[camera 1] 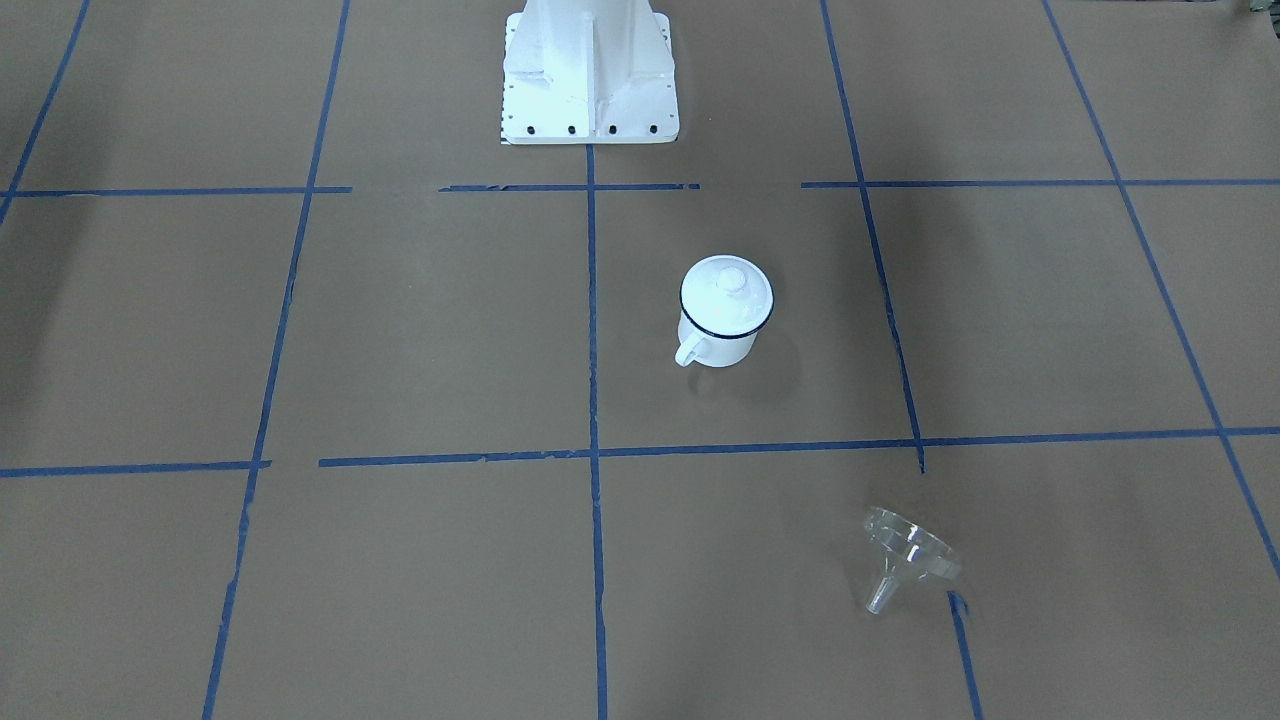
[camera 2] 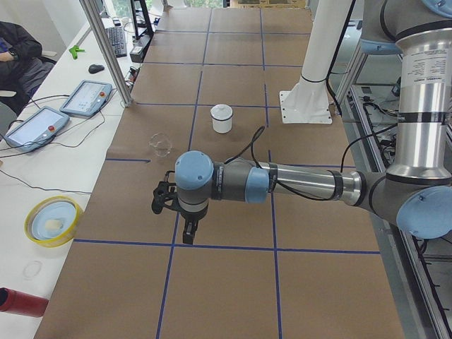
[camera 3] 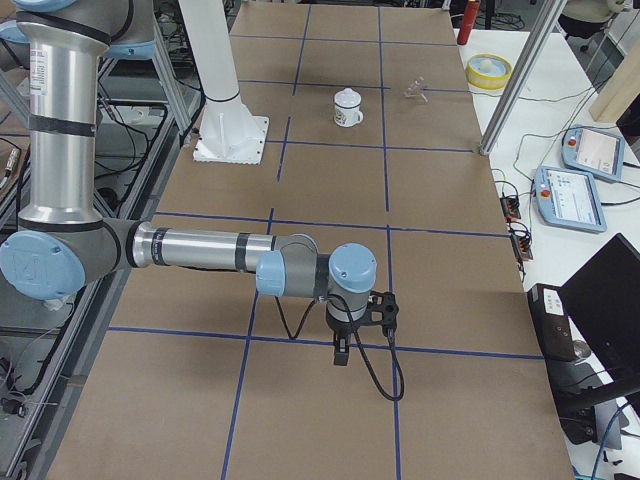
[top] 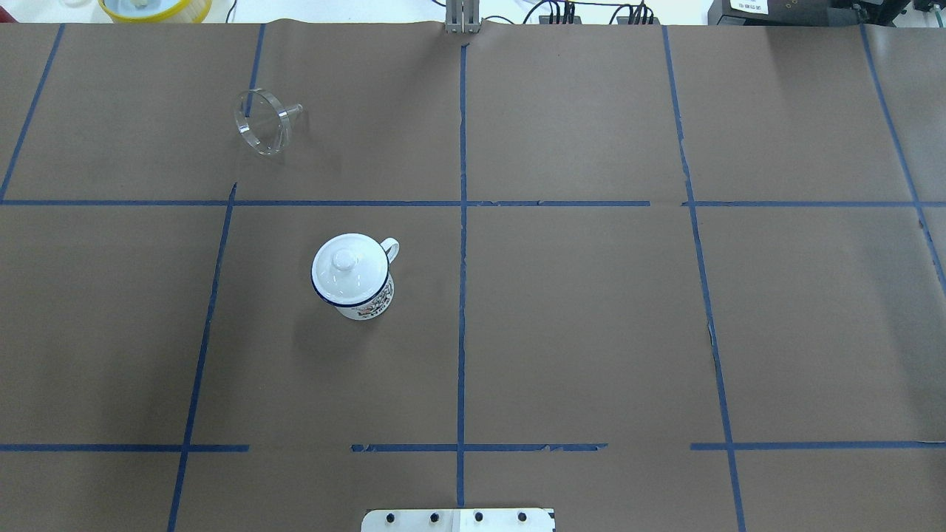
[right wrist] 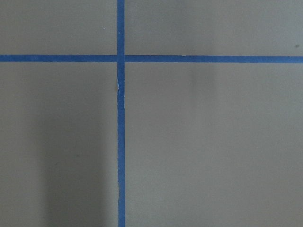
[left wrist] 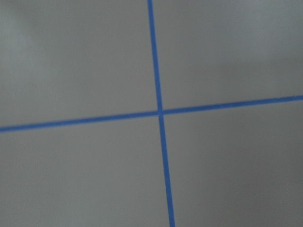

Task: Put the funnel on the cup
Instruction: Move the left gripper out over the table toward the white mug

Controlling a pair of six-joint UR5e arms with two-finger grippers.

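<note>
A small clear conical funnel [camera 1: 905, 555] is lying on its side, well apart from the blue-rimmed white enamel mug [camera 1: 722, 325]. The mug's round white knobbed lid [camera 1: 728, 288] is threatening to block the spout. The left gripper [camera 2: 188, 237] and right gripper [camera 3: 341, 354] are hovering far off; how their jaws stand cannot be told.

Even bright light; soft shadow beside cup [camera 1: 720, 345]; left wrist view blurred.

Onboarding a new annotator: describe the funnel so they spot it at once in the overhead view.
On the brown paper-covered table with its blue tape grid, look in the far row, left of the centre line. The funnel lies there on its side, beyond the lidded cup. It is clear and see-through, while the cup is white with a dark rim.
</note>
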